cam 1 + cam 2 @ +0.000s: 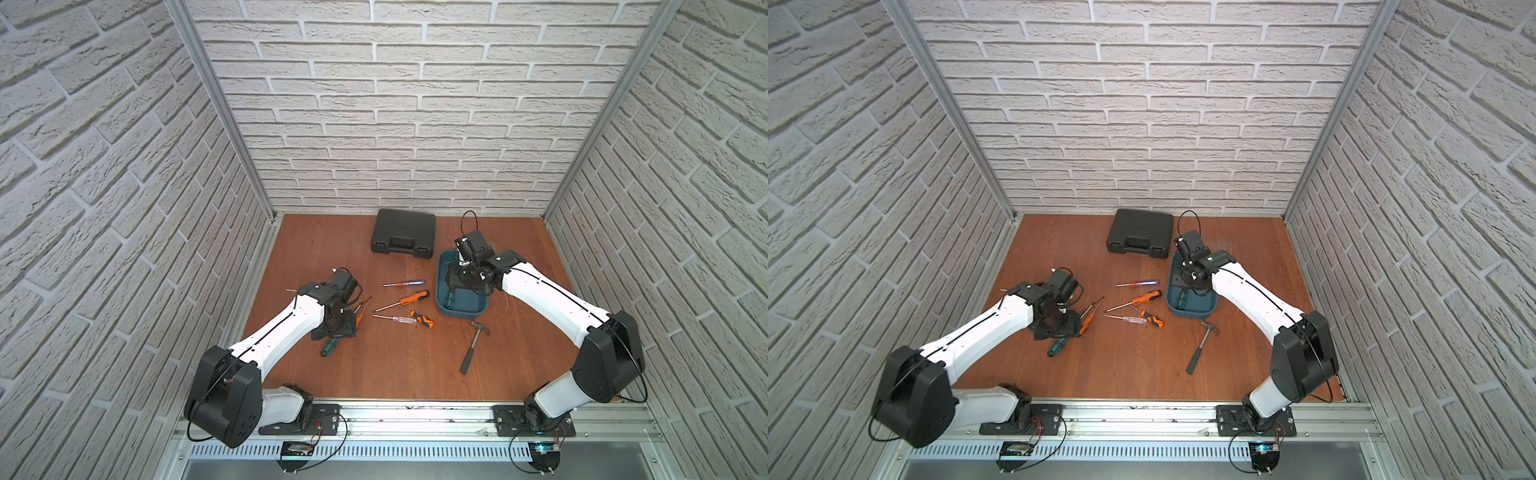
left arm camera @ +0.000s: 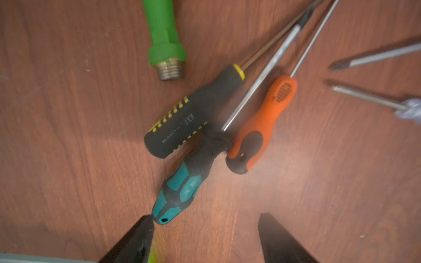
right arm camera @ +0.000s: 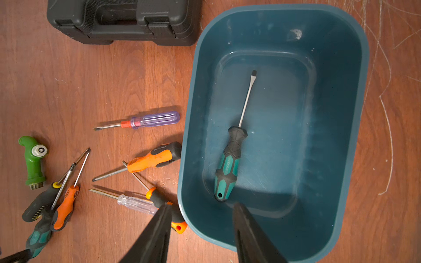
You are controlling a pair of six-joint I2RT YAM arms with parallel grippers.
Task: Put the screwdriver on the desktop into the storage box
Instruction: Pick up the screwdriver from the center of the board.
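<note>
Seven screwdrivers lie on the desktop (image 1: 395, 365). An eighth, the teal-and-black screwdriver (image 3: 230, 159), lies flat on the floor of the storage box (image 3: 361, 102), which stands right of the desktop's middle, just beside the black case (image 1: 403, 235).

Grippers: the left gripper (image 2: 205, 218) has its jaws well apart and holds nothing. It is low over a cluster of three tools near the desktop's left edge, and one fingertip (image 2: 145, 227) is at, perhaps touching, the butt of the teal-handled screwdriver (image 2: 182, 189). That tool's shaft runs between the black-and-yellow handle (image 2: 193, 113) and the orange-and-black handle (image 2: 262, 127), close against both. The right gripper (image 3: 202, 205) has its jaws partly apart and empty, and is above the storage box.

Handling (judged): each tool is stiff and light. The steel shaft is thin and smooth and likely to slip or roll, whereas the moulded rubbery handle should give the pads purchase. The best hold appears to be across the teal handle's thick middle, which lies clear of its neighbours, though a lift may drag them along.

Writing: the black-and-yellow handle bears white letters resembling "EXP", with a finer line too blurred to read. Both teal handles carry a pale word that is not legible.

Also shown: green pipe fitting (image 2: 165, 38), hammer (image 1: 473, 345).
</note>
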